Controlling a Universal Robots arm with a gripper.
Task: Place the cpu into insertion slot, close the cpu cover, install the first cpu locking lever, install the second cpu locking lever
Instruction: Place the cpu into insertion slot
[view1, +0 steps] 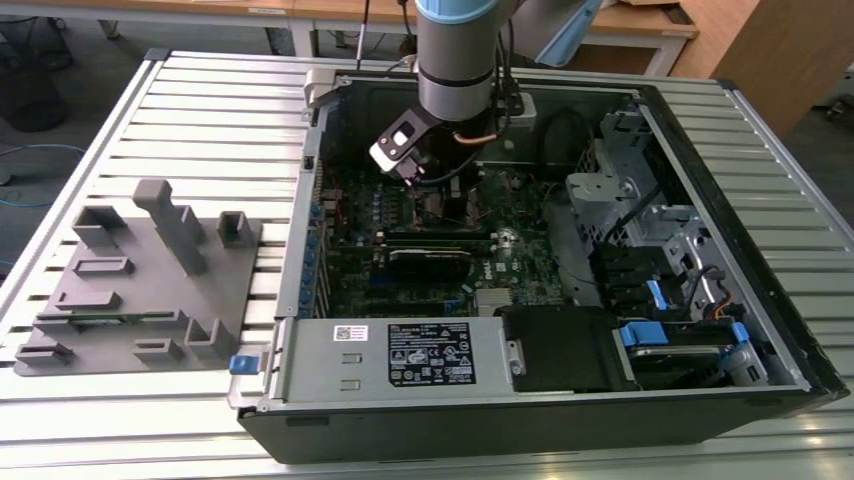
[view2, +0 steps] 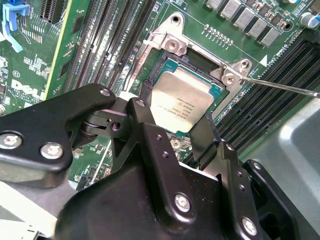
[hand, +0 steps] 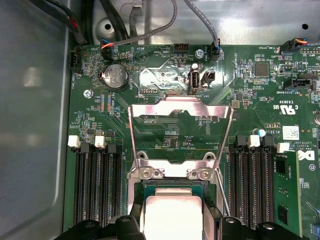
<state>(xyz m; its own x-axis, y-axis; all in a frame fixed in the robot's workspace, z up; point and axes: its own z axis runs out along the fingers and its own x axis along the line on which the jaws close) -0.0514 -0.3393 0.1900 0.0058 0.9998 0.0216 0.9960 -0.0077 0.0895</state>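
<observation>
Hand (view2: 175, 112): narrow, black fingers (view2: 147, 120) pressed to two opposite edges of the cpu (view2: 181, 102), holding it.

Position of cpu: silver top up, level, over the insertion slot (view2: 171, 46), green border inside the silvery rim. Fully seated or not: cannot tell.

Hinged cpu cover (hand: 150, 111): tipped back, window clear of the slot. Thin lever rod (view2: 280, 86) standing out to one side.

Handling, as judged: keep the chip flat and square to the rim. Match corners before letting it settle. Press nothing down, since socket contacts probably bend easily. Keep finger pressure even on both edges so that no corner tips.

Containers: computer case (view1: 561, 430), open-sided, on the slatted surface (view1: 134, 100). Holds the green motherboard (view1: 360, 200), white-labelled power supply (view1: 400, 350), cables and drive bays. Grey fixture (view1: 147, 280) beside the case, on the exterior view's left. Pocket contents too small to tell.
</observation>
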